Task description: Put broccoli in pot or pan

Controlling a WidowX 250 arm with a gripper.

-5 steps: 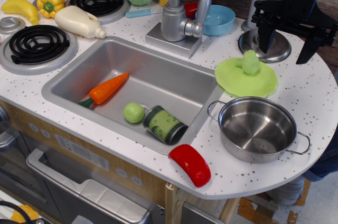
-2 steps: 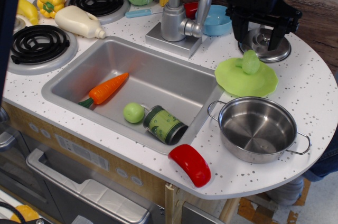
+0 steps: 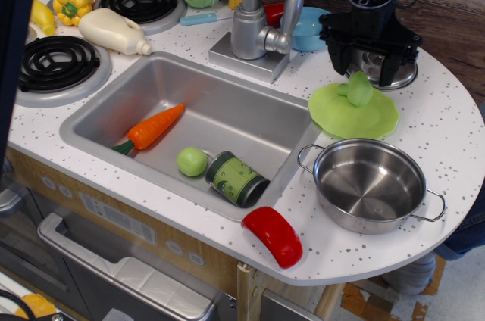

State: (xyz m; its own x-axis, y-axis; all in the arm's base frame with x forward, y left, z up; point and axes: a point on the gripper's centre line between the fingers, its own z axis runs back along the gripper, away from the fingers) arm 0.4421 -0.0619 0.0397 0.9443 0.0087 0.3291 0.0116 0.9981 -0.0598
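The broccoli (image 3: 359, 89), a small light-green lumpy toy, stands on a light-green flat plate (image 3: 375, 120) at the right of the counter. The shiny steel pot (image 3: 370, 183) with two wire loop handles sits empty in front of it, near the counter's front edge. My black gripper (image 3: 365, 71) hangs just behind and above the broccoli, its fingers (image 3: 337, 60) spread open on either side, holding nothing.
A steel lid with a knob (image 3: 400, 76) lies behind the gripper. A blue bowl (image 3: 313, 28) and the faucet (image 3: 254, 29) stand to the left. The sink (image 3: 204, 128) holds a carrot, a smooth green ball (image 3: 192, 161) and a can. A red object (image 3: 273, 235) lies at the front edge.
My gripper has moved left from the far right edge and come down, and now hangs just behind and above the broccoli. Nothing on the counter has moved.
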